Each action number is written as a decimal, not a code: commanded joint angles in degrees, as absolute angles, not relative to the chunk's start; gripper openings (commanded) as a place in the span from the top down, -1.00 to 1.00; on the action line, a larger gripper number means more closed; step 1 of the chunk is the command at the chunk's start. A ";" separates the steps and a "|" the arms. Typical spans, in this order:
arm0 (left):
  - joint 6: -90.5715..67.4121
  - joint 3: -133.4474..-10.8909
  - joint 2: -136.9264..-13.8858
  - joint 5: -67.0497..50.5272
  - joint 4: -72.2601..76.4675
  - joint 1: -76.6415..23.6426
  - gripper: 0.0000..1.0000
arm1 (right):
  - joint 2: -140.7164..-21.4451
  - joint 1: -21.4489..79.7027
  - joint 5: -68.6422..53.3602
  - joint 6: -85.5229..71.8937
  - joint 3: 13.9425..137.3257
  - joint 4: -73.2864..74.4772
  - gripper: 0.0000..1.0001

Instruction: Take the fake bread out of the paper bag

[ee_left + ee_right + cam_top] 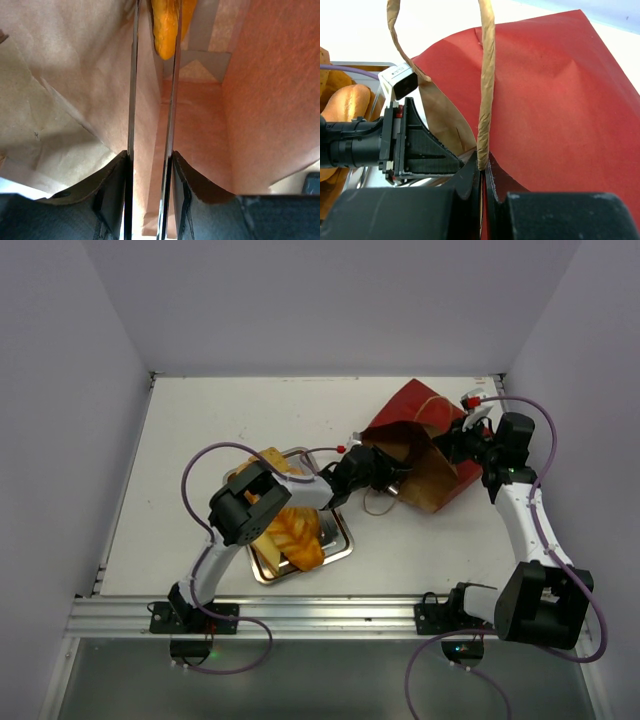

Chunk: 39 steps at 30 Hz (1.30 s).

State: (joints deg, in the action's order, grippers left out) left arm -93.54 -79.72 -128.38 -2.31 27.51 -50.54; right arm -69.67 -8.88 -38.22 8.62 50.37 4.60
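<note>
The dark red paper bag (425,420) lies on its side at the back right, its brown mouth facing the tray. My left gripper (385,472) reaches into that mouth. In the left wrist view its thin fingers (133,75) stand a narrow gap apart inside the brown bag (75,75). The tip of a golden-orange fake bread piece (165,25) lies at the fingertips, partly behind the right finger, and no pinch shows. My right gripper (462,440) is shut (482,167) on the bag's rim (545,100) and string handle (485,75). More bread (290,530) lies in the tray.
The silver tray (340,545) sits front centre-left, under the left arm. A loose string handle loop (378,505) lies on the table by the bag's mouth. The left arm's wrist camera (395,145) is close beside my right gripper. Walls enclose the table.
</note>
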 commanded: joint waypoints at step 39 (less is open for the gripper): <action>-85.53 -89.56 -131.06 -12.39 31.29 -46.50 1.00 | -69.35 -7.47 -37.88 10.02 50.27 2.90 1.00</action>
State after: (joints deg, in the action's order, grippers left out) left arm -90.70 -88.68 -135.96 -11.99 29.93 -47.35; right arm -69.80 -7.92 -37.15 9.26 50.22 3.81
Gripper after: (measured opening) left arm 0.348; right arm 0.047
